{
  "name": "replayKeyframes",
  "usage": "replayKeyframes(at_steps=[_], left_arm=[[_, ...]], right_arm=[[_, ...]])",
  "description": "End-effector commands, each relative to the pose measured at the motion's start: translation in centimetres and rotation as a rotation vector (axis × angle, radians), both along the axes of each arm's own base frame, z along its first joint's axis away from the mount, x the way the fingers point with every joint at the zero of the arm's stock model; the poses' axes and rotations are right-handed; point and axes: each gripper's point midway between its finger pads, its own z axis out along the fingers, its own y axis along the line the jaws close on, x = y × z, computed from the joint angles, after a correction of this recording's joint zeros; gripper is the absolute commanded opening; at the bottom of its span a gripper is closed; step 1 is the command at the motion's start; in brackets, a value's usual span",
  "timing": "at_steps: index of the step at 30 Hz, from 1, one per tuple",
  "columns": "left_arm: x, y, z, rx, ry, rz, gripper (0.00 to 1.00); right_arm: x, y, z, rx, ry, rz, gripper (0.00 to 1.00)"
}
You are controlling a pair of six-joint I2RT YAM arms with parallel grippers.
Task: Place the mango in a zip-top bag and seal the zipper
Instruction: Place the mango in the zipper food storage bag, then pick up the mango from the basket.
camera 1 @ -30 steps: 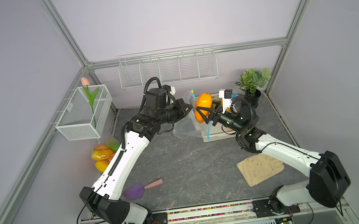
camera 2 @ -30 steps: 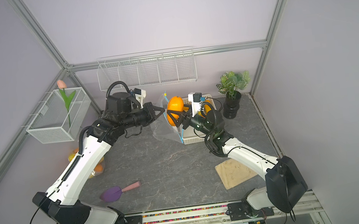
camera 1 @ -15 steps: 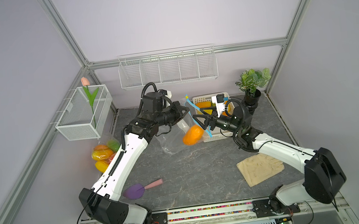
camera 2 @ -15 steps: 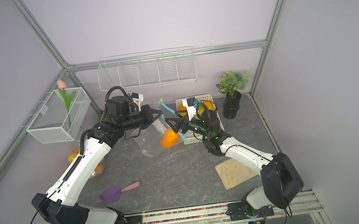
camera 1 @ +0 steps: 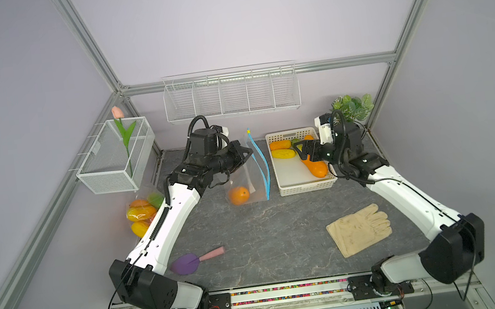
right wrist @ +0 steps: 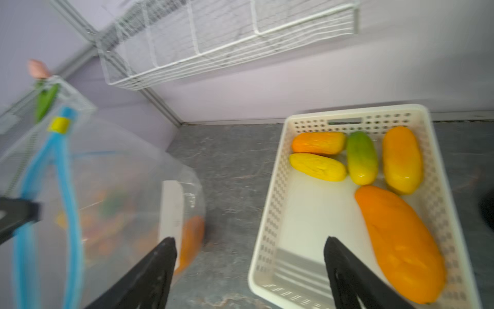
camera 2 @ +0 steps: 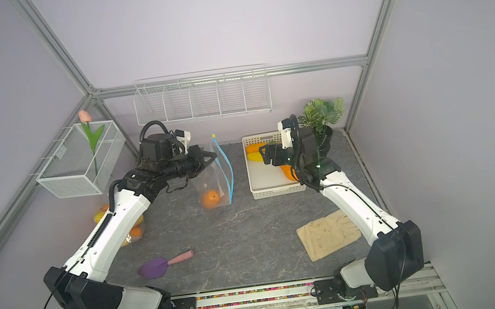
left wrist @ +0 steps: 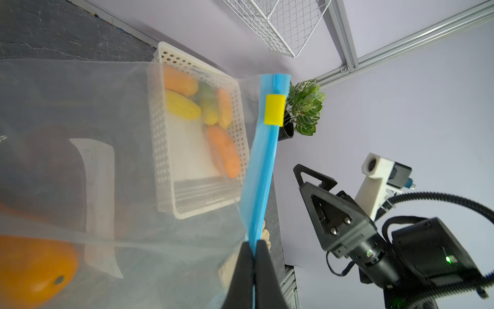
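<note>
The orange mango (camera 1: 239, 195) (camera 2: 211, 198) lies at the bottom of the clear zip-top bag (camera 1: 253, 176) (camera 2: 215, 174), which stands on the table. The bag's blue zipper strips gape apart, and the yellow slider (left wrist: 274, 109) (right wrist: 58, 124) sits at their far upper end. My left gripper (left wrist: 254, 242) (camera 1: 249, 155) is shut on the blue zipper edge and holds the bag up. My right gripper (right wrist: 250, 240) (camera 1: 300, 150) is open and empty, hovering over the white basket, apart from the bag.
The white basket (camera 1: 307, 188) right of the bag holds several mangoes. A beige glove (camera 1: 359, 229) lies front right and a purple scoop (camera 1: 188, 262) front left. A fruit-filled bag (camera 1: 141, 211) sits at the left wall. A potted plant (camera 1: 352, 108) stands at the back right.
The mango left my right gripper and dropped to the bag's bottom. The left gripper lowered the bag to the table. My right gripper opened and drew back over the basket.
</note>
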Motion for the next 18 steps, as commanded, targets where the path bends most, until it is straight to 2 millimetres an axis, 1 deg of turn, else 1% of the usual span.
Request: replayKeyframes(at_steps=[1,2,5,8,10,13,15,18], left_arm=[[0.6,-0.3,-1.8,0.018,0.014,-0.012,0.0],[0.8,-0.4,-2.2,0.021,0.02,-0.013,0.0],[1.2,-0.9,-2.9,0.019,0.037,-0.026,0.0],[1.4,-1.4,-3.6,0.019,0.057,-0.046,0.0],[1.6,-1.5,-3.8,0.021,0.063,-0.049,0.0],[1.8,-1.6,-4.3,0.026,0.071,-0.053,0.0],[1.8,-1.7,-4.4,0.03,0.07,-0.057,0.0],[1.9,-1.6,-4.6,0.038,0.069,-0.057,0.0]], right_arm=[[-1.3,-3.2,-10.2,-0.352,0.331,0.022,0.89],[-0.8,-3.9,-11.5,-0.426,0.375,0.021,0.89],[1.0,-5.0,-14.2,-0.59,0.454,0.041,0.89],[3.1,-6.4,-16.2,-0.734,0.492,0.014,0.89],[4.4,-7.4,-17.1,-0.824,0.508,-0.012,0.89],[6.1,-7.9,-18.4,-0.894,0.516,-0.007,0.89],[6.2,-8.5,-19.4,-0.94,0.549,0.001,0.89],[6.6,-8.2,-21.4,-0.935,0.582,0.04,0.89]])
